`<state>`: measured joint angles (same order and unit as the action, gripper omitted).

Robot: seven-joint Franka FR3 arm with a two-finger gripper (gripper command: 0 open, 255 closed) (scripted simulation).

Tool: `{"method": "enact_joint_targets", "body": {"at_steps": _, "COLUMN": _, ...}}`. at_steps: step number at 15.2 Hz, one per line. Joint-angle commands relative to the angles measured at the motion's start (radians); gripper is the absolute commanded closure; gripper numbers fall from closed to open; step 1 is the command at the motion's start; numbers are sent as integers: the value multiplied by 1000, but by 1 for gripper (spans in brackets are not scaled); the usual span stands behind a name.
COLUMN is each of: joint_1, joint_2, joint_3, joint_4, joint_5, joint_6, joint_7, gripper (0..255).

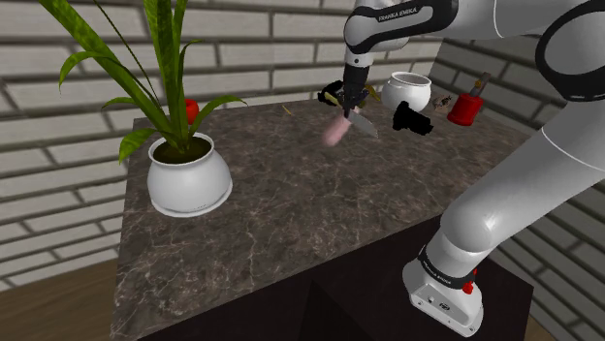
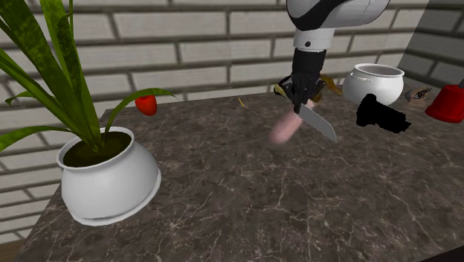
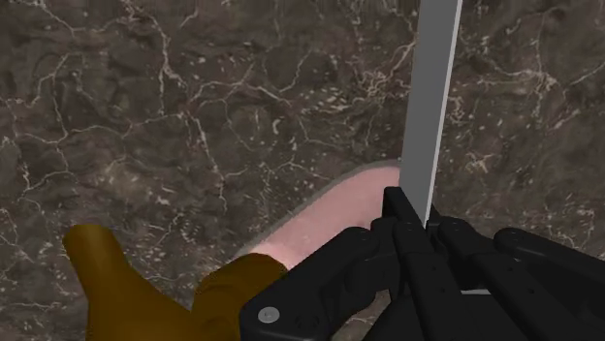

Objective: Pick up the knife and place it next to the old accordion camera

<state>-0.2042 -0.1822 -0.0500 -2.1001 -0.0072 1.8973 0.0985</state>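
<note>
A knife with a yellowish-brown handle (image 1: 336, 132) (image 2: 285, 128) and a grey blade (image 2: 321, 123) (image 3: 431, 97) hangs tilted above the dark marble table (image 1: 291, 223). My gripper (image 1: 351, 108) (image 2: 301, 104) (image 3: 427, 228) is shut on it where blade meets handle. The black accordion camera (image 1: 411, 118) (image 2: 381, 115) stands on the table just to the knife's right in both exterior views, a short gap away from the blade tip.
A white pot with a tall green plant (image 1: 189, 179) (image 2: 108, 182) stands at the table's left. Behind the camera are a white pot (image 1: 407, 92) (image 2: 375, 82) and a red cup (image 1: 465, 108) (image 2: 448, 103). An ochre object (image 3: 107, 281) lies below the gripper. A brick wall backs the table.
</note>
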Motion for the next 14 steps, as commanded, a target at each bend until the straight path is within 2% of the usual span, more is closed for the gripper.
{"method": "enact_joint_targets", "body": {"at_steps": 1, "joint_1": -22, "joint_2": -26, "joint_3": -29, "joint_4": -27, "joint_5": -9, "joint_6": 1, "joint_7": -49, "gripper": 255}}
{"method": "enact_joint_targets", "body": {"at_steps": 7, "joint_1": -86, "joint_2": -71, "joint_3": -117, "joint_4": -70, "joint_5": -39, "joint_6": 1, "joint_7": -187, "gripper": 255}}
{"method": "enact_joint_targets", "body": {"at_steps": 14, "joint_1": -158, "joint_2": -77, "joint_3": -227, "joint_4": -68, "joint_5": -73, "joint_6": 0, "joint_7": -354, "gripper": 255}}
